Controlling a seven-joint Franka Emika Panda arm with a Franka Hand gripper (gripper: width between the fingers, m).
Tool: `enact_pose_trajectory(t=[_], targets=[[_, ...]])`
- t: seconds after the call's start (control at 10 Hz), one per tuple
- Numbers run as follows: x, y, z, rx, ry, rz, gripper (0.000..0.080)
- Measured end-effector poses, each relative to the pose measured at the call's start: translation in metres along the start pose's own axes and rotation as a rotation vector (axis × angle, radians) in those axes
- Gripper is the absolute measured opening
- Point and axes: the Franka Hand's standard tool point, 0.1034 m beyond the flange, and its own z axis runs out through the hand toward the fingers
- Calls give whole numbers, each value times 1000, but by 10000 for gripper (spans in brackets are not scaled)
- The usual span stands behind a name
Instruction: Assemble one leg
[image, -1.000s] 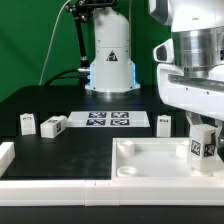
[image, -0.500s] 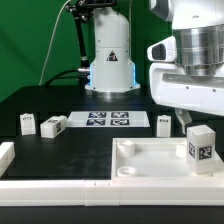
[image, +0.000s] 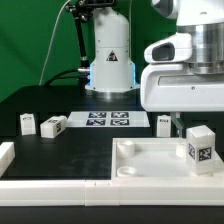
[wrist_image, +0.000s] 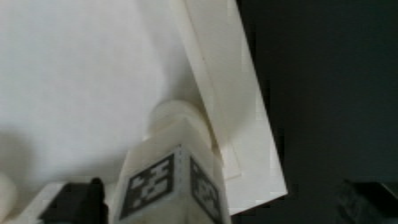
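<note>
A white leg (image: 200, 148) with a black-and-white tag stands upright in the corner socket of the large white plate (image: 145, 165) at the exterior view's right. My gripper (image: 185, 118) hangs above and just behind that leg, clear of it. In the wrist view the leg (wrist_image: 178, 180) rises from the plate (wrist_image: 89, 70) between my two dark fingertips (wrist_image: 80, 200), which stand wide apart and do not touch it. The gripper (wrist_image: 222, 205) is open and empty.
Three more legs are on the black table: two at the left (image: 28, 123) (image: 54, 125) and one behind the plate (image: 163, 123). The marker board (image: 107, 120) lies in the middle back. The robot base (image: 110, 60) stands behind it. A white rim (image: 6, 152) is at far left.
My gripper has let go of the leg. The leg stays upright in the plate's corner.
</note>
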Motion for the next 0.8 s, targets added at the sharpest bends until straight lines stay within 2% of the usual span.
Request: enact_pose_trajectory(t=[0.3, 0.5, 0.6, 0.7, 0.8], targets=[[3, 6, 2, 2, 25, -220, 649], [4, 9, 2, -9, 25, -453, 649], [4, 9, 2, -8, 25, -472, 649], [3, 9, 2, -8, 25, -468, 630], [3, 9, 2, -8, 25, -468, 502]])
